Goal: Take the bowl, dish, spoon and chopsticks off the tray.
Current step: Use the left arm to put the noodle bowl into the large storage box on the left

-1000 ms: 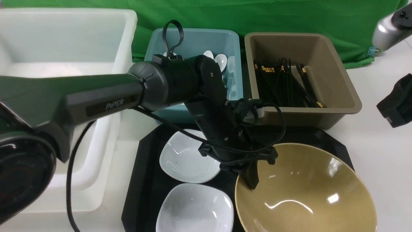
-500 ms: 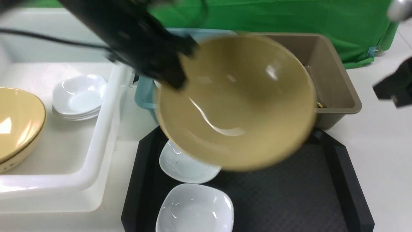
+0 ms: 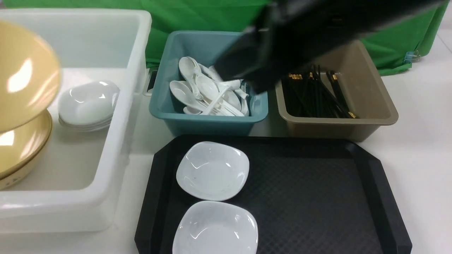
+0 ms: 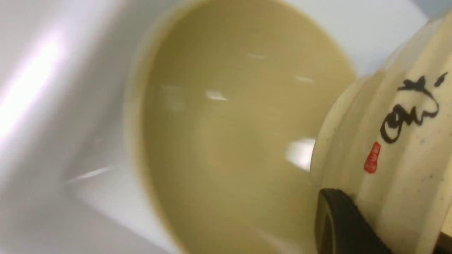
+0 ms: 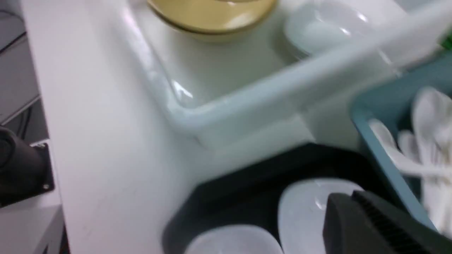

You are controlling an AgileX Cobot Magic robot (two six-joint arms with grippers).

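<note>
The bowl (image 3: 24, 74) hangs tilted at the far left of the scene, off the tray and over the big white bin (image 3: 120, 106). Its glossy mustard inside faces right. Just beneath it a second yellow bowl (image 3: 17, 148) sits in the bin; whether the two touch is unclear. The left tool (image 4: 348, 225) is pinching the bowl at its rim. In the left wrist view one black finger lies against the cream outer wall, which bears black brush characters and a small red seal. Right of the bowls, inside the same bin, is a stack of white dishes (image 3: 88, 102).

The black tray (image 3: 317, 197) lies on the white table (image 3: 416, 151), nearest the robot. Two white squarish dishes (image 3: 213, 170) sit on its left half, one farther and one nearer (image 3: 215, 229), close together. Its right half is bare grid.

Beyond the tray a teal bin (image 3: 208, 121) holds a heap of white spoons (image 3: 208, 93). A brown bin (image 3: 339, 128) to its right holds black chopsticks (image 3: 314, 95) with gold bands.

The right arm (image 3: 317, 31) is a dark blur crossing above these two bins. The right tool (image 5: 367, 229) is pressed together, above the teal bin's near edge and the tray's far-left corner. A green cloth (image 3: 212, 17) hangs at the back.
</note>
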